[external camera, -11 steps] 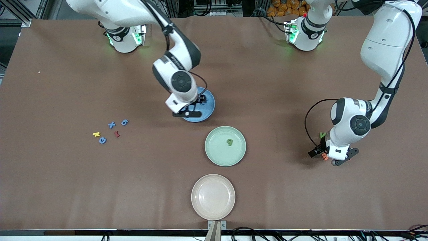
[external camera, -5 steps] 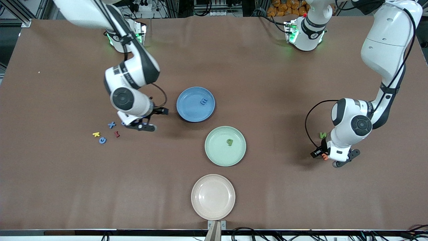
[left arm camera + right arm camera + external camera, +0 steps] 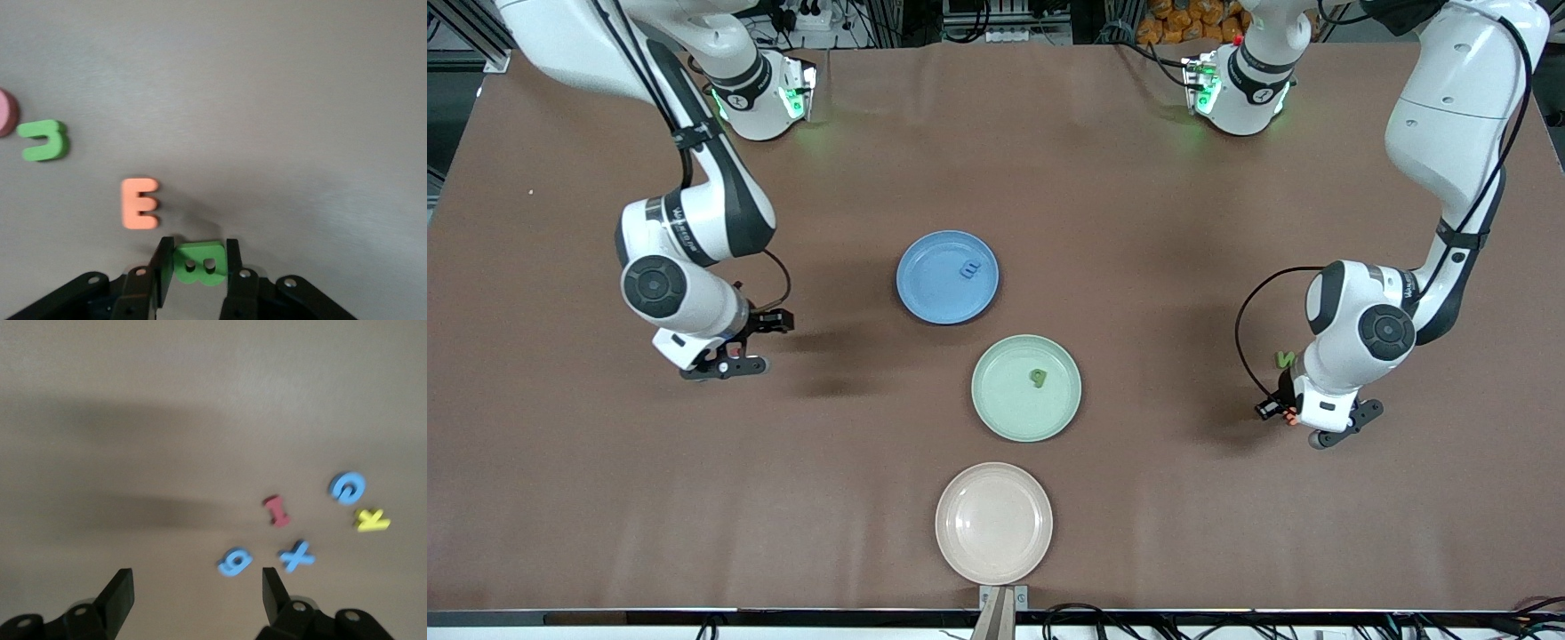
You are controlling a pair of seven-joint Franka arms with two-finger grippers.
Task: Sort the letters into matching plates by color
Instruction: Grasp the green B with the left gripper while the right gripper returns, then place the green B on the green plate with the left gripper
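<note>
The blue plate (image 3: pixel 925 289) holds one blue letter (image 3: pixel 967 267). The mint green plate (image 3: pixel 1005 409), nearer the front camera, holds one green letter (image 3: pixel 1038 378). My right gripper (image 3: pixel 725 356) (image 3: pixel 198 597) is open and empty, over a cluster of letters near the right arm's end. There lie a blue 9 (image 3: pixel 235 561), a blue X (image 3: pixel 297 555) and a blue G (image 3: pixel 347 487). The arm hides them in the front view. My left gripper (image 3: pixel 1303 418) (image 3: pixel 199 247) is low at the left arm's end, shut on a green B (image 3: pixel 199 265). Another green letter (image 3: pixel 1285 359) (image 3: pixel 43 140) lies close by.
A red letter (image 3: pixel 276 510) and a yellow K (image 3: pixel 372 519) lie among the blue ones. An orange E (image 3: pixel 139 203) (image 3: pixel 1288 418) lies next to the left gripper, and a pink piece (image 3: pixel 5 112) shows at the view's edge. A beige-pink plate (image 3: pixel 960 551) sits near the front edge.
My right arm has swung from over the blue plate to over the letter cluster, leaving a blue letter in the plate. My left gripper has barely moved.
</note>
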